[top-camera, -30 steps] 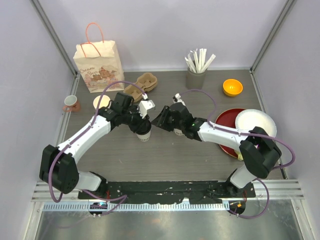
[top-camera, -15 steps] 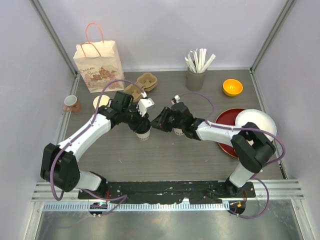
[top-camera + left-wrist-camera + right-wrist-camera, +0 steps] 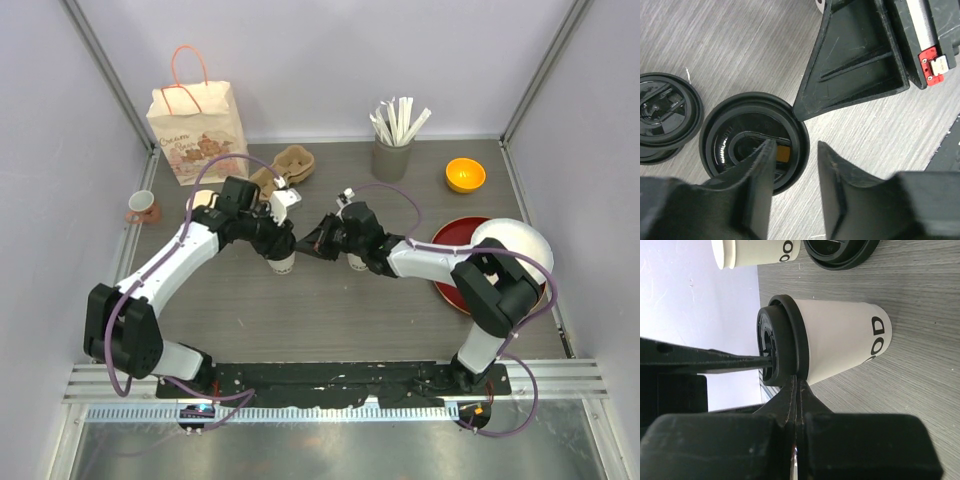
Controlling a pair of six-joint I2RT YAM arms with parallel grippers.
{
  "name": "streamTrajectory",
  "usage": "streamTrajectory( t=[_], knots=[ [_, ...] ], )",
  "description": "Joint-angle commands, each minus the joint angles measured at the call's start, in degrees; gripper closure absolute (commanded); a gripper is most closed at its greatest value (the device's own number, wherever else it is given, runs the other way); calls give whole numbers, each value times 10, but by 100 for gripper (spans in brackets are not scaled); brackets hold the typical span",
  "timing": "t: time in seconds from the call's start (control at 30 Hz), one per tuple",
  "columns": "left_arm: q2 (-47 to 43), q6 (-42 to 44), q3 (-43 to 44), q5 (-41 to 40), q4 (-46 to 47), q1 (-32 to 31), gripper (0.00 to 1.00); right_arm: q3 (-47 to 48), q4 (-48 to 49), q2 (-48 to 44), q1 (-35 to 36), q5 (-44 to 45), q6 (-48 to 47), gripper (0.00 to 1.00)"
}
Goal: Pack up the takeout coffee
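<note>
Takeout coffee [image 3: 283, 263], upright and lidded, mid-way across the surface [image 3: 330, 320]: left end effector [image 3: 796, 155] half open over the black lid [image 3: 730, 145], gripping nothing; right end effector [image 3: 796, 385] closed and empty, tips at the lid's rim, where a sideways nudge could topple it or unseat the lid.

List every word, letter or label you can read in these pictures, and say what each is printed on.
"OD": sideways on the lidded takeout coffee, rest of the word hidden.
"OD": on the second paper cup at the right wrist view's top edge, also cut off.
Paper bag: printed lettering, too small to read.
</note>
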Motion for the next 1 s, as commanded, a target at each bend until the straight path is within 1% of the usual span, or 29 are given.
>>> streamTrajectory(
  t=[0.0, 0.13, 0.3, 0.4, 0.43, 0.53, 0.6, 0.63, 0.7, 0.73, 0.8, 0.87, 0.9, 0.97],
  knots=[
    [13, -36, 24, 38, -48, 10, 55, 27, -63, 7, 9, 5, -33, 99],
    [9, -53, 52, 53, -70, 19, 49, 56, -92, 11, 16, 10, -61, 99],
    [-1, -81, 70, 62, -91, 37, 43, 62, -102, 24, 17, 7, -61, 99],
    [-9, -117, 93, 64, -105, 57, 42, 62, -107, 25, 18, 11, -61, 99],
    [-10, -142, 100, 64, -106, 73, 41, 63, -107, 25, 17, 10, -60, 99],
    [-15, -190, 100, 60, -103, 103, 39, 68, -113, 31, 18, 13, -61, 99],
    [-18, -218, 92, 42, -100, 110, 37, 71, -119, 35, 17, 13, -63, 99],
    [-19, -229, 87, 6, -100, 113, 37, 72, -120, 36, 18, 12, -63, 99],
    [-21, -262, 77, -27, -98, 116, 36, 74, -126, 36, 18, 14, -65, 99],
    [-23, -273, 62, -52, -94, 116, 36, 74, -128, 37, 17, 17, -66, 99],
    [-25, -303, 37, -71, -73, 116, 34, 78, -136, 38, 17, 18, -71, 99],
    [-25, -324, 21, -78, -56, 116, 29, 81, -149, 40, 17, 20, -73, 99],
    [-25, -330, 11, -83, -40, 116, 22, 82, -150, 41, 18, 20, -75, 99],
    [-20, -338, 2, -102, -28, 116, 20, 84, -152, 48, 18, 17, -75, 99]
  ],
)
